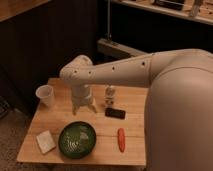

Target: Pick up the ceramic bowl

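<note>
The ceramic bowl (77,140) is wide, shallow and dark green with pale markings inside. It sits near the front edge of the small wooden table (135,102). My gripper (83,106) hangs from the white arm over the middle of the table, just behind the bowl and well above the tabletop. It holds nothing and does not touch the bowl.
A white plastic cup (45,95) stands at the table's left edge. A pale flat sponge-like block (46,142) lies front left. A small white figurine (110,95), a black flat object (115,113) and an orange-red carrot-like item (121,139) lie right of the bowl. My arm's large body fills the right side.
</note>
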Controlling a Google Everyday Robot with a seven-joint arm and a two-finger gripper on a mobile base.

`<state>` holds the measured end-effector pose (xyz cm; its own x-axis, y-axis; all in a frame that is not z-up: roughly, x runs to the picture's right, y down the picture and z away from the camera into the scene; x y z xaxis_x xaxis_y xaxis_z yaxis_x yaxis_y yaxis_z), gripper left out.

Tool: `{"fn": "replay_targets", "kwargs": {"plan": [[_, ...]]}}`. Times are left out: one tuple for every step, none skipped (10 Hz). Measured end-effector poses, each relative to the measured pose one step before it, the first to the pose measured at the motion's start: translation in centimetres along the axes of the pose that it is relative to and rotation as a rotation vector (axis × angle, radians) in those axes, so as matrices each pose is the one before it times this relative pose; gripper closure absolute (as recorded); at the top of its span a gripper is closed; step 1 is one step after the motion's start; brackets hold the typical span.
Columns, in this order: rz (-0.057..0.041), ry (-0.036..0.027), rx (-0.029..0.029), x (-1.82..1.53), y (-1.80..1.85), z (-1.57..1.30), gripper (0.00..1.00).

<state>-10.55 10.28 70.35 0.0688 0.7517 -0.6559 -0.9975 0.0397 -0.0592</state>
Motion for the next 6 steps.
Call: {"fn": "replay_targets", "kwargs": {"plan": [[0.00002, 0.00001, 0.00007, 0.001, -0.005, 0.0, 0.35], [-0.00006, 0.00001, 0.00001, 0.0, 0.002, 0.001, 0.35], [0.00006, 0.00011, -0.0001, 0.005, -0.001, 0.001, 0.35], [-0.00171, 0.00327, -0.00273, 0.141, -0.086, 0.076, 0.35], [-0.008, 0.01173, -0.01251, 0.418, -0.412, 0.441, 0.35], [-0.00263, 0.00924, -0.00778, 0.436, -0.861, 0.451, 0.35]]}}
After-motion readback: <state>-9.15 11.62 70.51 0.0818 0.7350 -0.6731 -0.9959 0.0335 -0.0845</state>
